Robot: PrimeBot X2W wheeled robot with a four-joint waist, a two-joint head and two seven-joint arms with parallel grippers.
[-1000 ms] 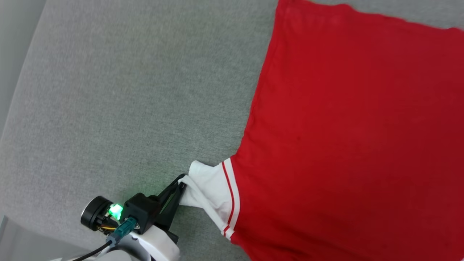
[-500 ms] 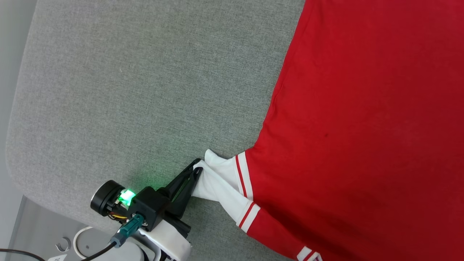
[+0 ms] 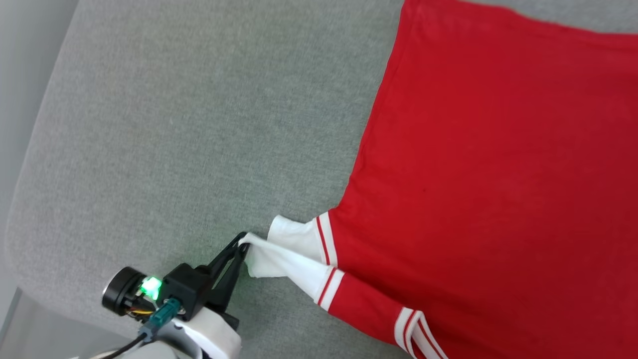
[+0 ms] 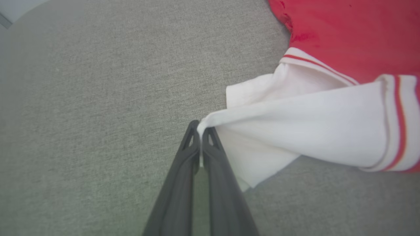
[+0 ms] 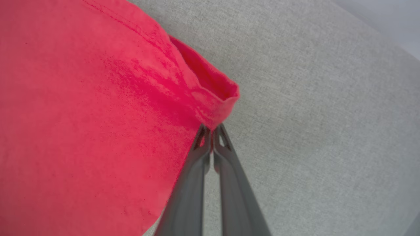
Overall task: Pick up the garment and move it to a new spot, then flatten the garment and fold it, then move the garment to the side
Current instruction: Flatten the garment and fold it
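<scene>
Left gripper [image 3: 243,245] pinched tight on red jersey's [image 3: 473,174] white sleeve [image 3: 274,262] edge. Right gripper [image 5: 212,130] likewise clamps a red corner [image 5: 220,105].

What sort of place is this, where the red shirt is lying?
Likely a robot garment-folding workstation: a grey fabric-covered table with a rounded corner, the garment spread on it, and the left gripper and right gripper each pinching its edge.
</scene>
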